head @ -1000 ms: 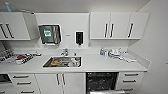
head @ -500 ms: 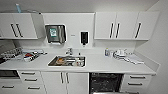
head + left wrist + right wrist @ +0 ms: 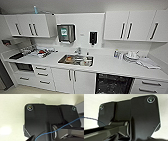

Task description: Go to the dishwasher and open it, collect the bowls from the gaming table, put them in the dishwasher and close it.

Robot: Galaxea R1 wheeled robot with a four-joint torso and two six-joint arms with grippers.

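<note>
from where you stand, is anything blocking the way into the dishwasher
Nothing visible does. The dishwasher shows its dark racked opening under the counter, right of the sink. Its lower part and the floor in front are cut off, so those cannot be judged.

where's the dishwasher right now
In the head view the dishwasher sits under the counter, right of the sink, between white cabinet doors and drawers, its dark interior showing.

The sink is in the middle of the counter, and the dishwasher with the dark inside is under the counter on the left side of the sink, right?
Not quite. The sink does sit in the middle of the counter, but the dishwasher with the dark inside is under the counter to the right of the sink, not the left. The head view shows it; white drawers are on the left.
</note>
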